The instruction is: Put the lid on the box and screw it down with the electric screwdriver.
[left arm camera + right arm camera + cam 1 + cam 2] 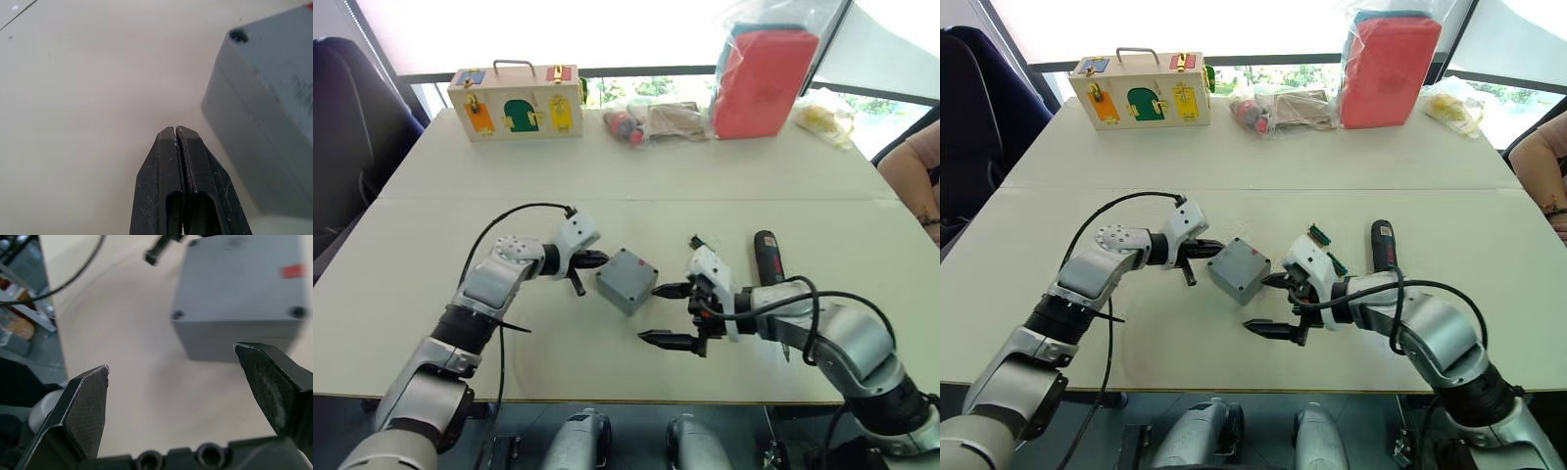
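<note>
The box is sitting near the middle of the pale table, between the two grippers, with the lid already lying flat on top of it. Together they are forming a squat grey block of matte plastic with rounded corners, turned so that one corner is pointing toward the robot and another away. A seam is running round the side where lid meets box, corner screw holes are showing as dark dots, and a small red mark is sitting near the lid's far right edge.

The left gripper is reaching in from the left, its smooth black fingers pressed together with nothing between them, tips just beside the box's left face; whether they are touching it is hard to tell. The right gripper is hanging just right of the box with its fingers spread wide and empty, the textured inner pads facing each other.

The electric screwdriver is lying on the table behind the right forearm, a slim black cylinder with a red label, its long axis running roughly away from the robot; which end the bit is on is not clear.
</note>
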You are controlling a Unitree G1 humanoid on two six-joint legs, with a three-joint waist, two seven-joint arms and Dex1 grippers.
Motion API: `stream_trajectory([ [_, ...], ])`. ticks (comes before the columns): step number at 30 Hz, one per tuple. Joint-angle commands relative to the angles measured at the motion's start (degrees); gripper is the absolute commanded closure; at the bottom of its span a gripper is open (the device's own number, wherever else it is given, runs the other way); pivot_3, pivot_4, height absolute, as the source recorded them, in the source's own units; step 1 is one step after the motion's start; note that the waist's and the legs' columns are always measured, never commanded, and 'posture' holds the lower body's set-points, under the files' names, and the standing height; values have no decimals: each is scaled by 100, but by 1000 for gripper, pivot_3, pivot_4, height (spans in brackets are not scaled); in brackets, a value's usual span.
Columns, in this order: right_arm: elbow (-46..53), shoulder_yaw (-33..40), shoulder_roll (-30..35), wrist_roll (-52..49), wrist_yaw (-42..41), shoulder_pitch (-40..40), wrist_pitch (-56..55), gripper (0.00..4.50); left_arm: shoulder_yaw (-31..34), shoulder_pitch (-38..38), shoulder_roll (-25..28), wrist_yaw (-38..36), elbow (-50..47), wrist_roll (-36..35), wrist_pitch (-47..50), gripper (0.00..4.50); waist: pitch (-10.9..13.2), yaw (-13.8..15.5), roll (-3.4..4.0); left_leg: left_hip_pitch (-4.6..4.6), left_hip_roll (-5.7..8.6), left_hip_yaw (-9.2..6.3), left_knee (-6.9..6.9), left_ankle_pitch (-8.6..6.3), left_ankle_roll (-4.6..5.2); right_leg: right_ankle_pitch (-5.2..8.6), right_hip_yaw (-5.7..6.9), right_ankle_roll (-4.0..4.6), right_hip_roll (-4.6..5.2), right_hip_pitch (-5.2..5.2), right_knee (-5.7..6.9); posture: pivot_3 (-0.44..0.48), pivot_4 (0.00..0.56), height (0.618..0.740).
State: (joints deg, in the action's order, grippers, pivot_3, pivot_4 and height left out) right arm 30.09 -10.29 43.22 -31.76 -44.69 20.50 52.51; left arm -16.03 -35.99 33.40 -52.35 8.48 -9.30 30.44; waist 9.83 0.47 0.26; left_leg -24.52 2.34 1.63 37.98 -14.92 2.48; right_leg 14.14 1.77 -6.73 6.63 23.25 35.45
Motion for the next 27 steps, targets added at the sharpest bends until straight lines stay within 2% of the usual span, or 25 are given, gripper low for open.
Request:
stream_trajectory([
  [1, -436, 22, 62, 435, -71, 230, -546, 104, 233, 358, 359, -339, -904, -256, 345, 4500, 0, -5, 0, 1, -1, 0, 0, 0, 0, 0, 0, 0, 0, -1, 0, 0, 150, 740],
  [5, -1200, -345, -120, 978, -208, 499, -1211, 104, 243, 966, 669, -642, -1867, -542, 627, 4500, -1, 21, -1, 1, -1, 0, 0, 1, -2, 0, 0, 0, 3, -2, 1, 0, 150, 740],
  [10, -1622, -654, -365, 1240, -534, 712, -1600, 104, 204, 1122, 410, -301, -2034, -506, 797, 4500, -3, 40, -4, 1, 1, -1, 3, 1, -2, 0, 2, 1, 4, -6, 2, 0, 150, 740],
  [17, -1299, -788, -338, 1212, -964, 607, -1491, 104, 113, 792, -94, 166, -1480, -195, 521, 4500, -3, 32, -6, 1, 3, -1, 8, 1, -1, 0, 3, 0, -14, -7, 9, 0, 150, 740],
  [27, -851, -598, -425, 1223, -703, 357, -1137, 104, 167, 436, -227, 84, -994, -111, 283, 4500, -3, 27, -6, 1, 3, 0, 10, 4, -5, 0, 3, -1, -16, -4, 14, 0, 150, 740],
])
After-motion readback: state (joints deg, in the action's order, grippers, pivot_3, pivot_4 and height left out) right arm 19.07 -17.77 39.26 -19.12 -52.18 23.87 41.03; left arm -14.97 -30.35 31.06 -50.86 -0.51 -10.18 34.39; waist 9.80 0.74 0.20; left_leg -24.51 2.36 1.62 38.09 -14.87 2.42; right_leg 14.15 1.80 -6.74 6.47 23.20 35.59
